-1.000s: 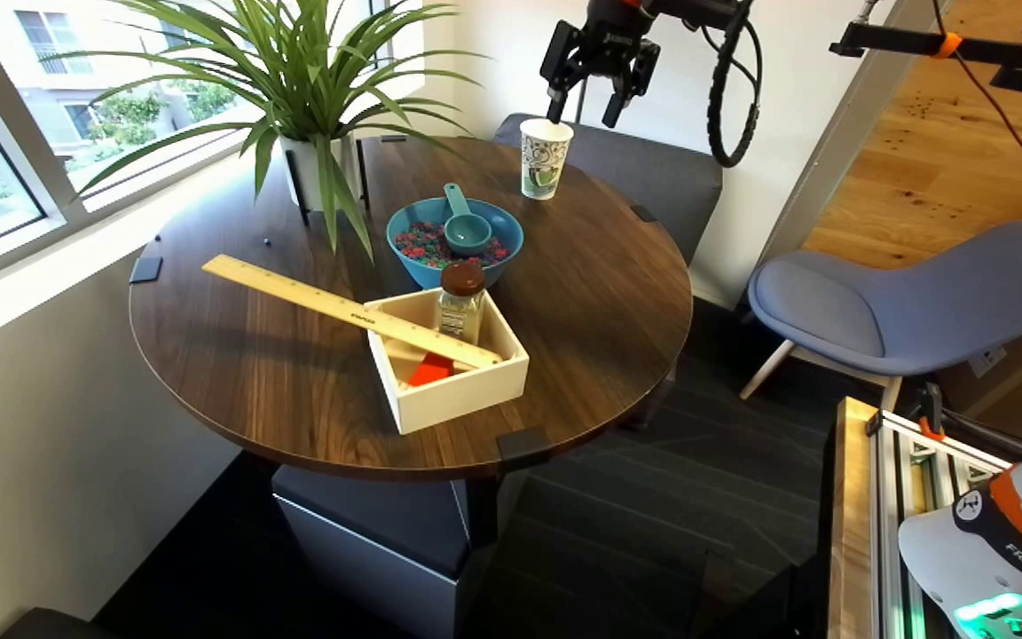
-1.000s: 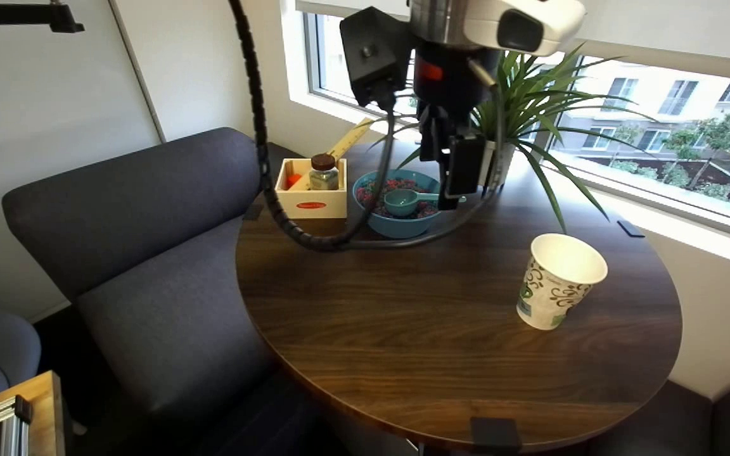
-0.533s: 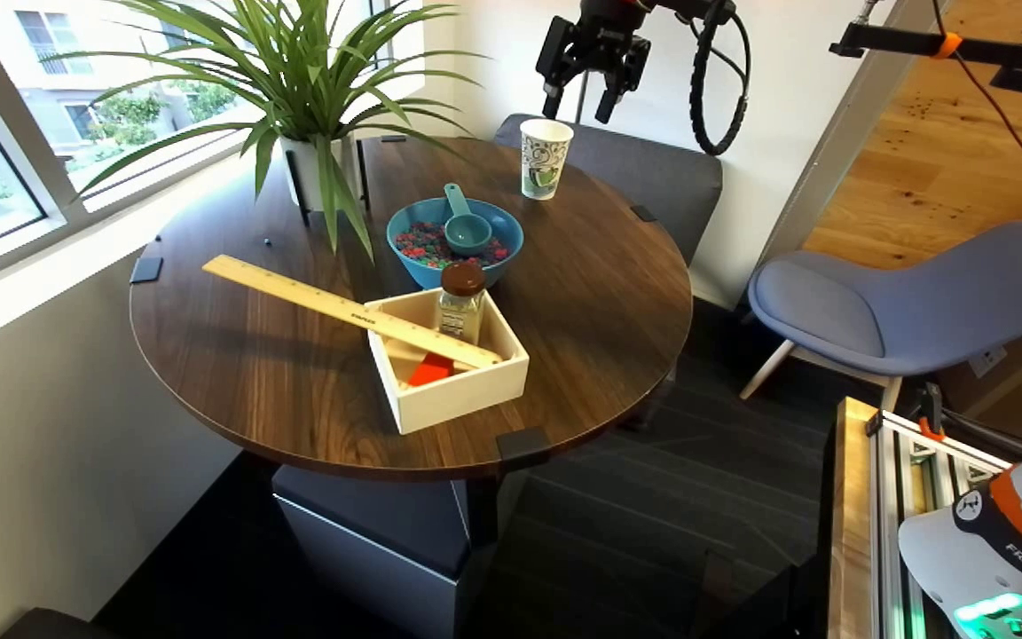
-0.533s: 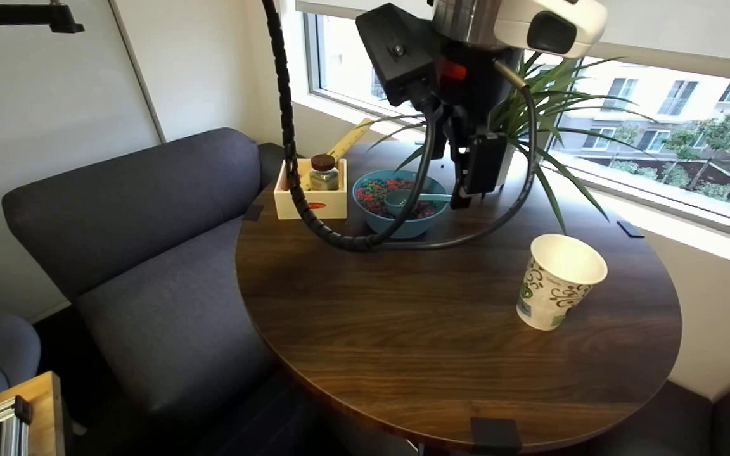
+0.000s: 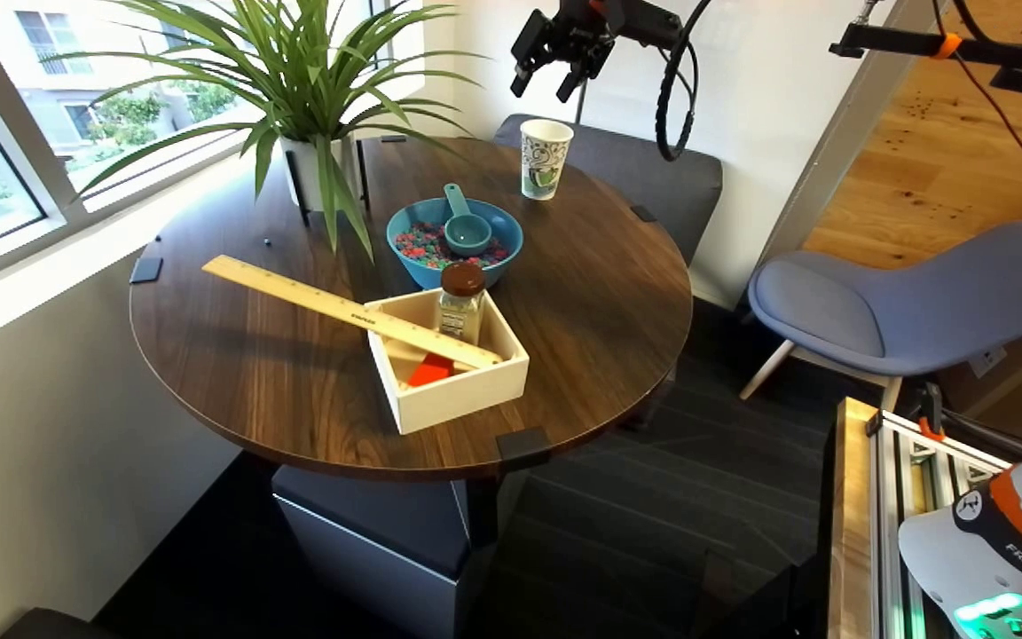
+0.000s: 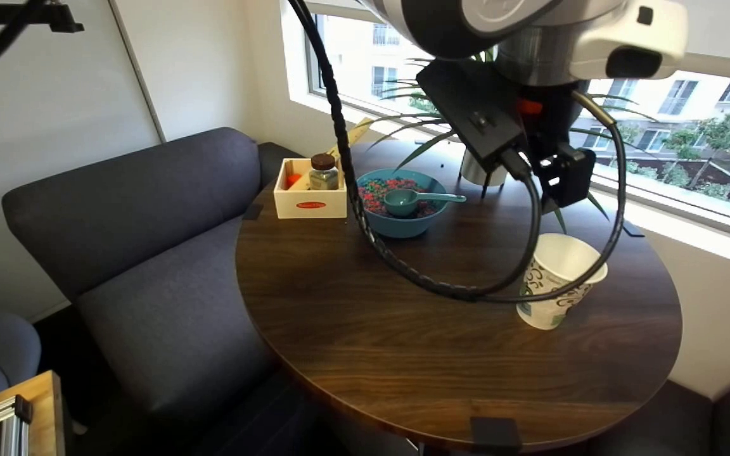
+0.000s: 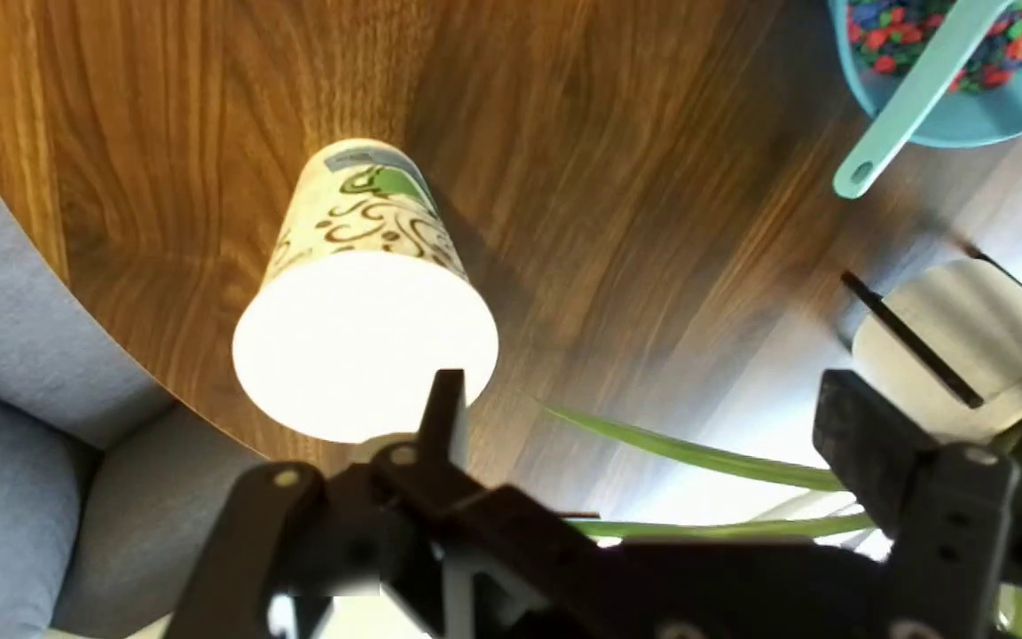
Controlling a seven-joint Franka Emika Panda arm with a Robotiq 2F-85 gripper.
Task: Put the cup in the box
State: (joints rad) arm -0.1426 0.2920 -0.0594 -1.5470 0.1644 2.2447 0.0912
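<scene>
- I see the tall, tapered white paper cup with a greenish printed pattern [image 5: 544,167] standing upright on the round dark-brown wooden table [image 5: 604,293], near the upper centre of the frame in an exterior view; its long axis is vertical, mouth up.
- The black two-fingered gripper [image 5: 541,90], on the only arm here, hangs above the cup in both exterior views, near but apart.
- The move turns on one offset, I'd say: in the wrist view the cup lies left of centre, while the gap between the jaws falls to its lower right; one finger crosses the rim only by line of sight.
- The jaws are spread wide, nothing between them, no contact that I can make out.
- A shift towards that frame's left, then a descent, seems called for before any grip.
- The shallow rectangular box of pale wood [image 5: 462,404] sits lower centre in an exterior view, well apart from the cup; the glass jar with a brown lid [image 5: 460,306] inside and the pale yellow wooden ruler [image 5: 316,302] slanting over its edge could crowd things.
</scene>
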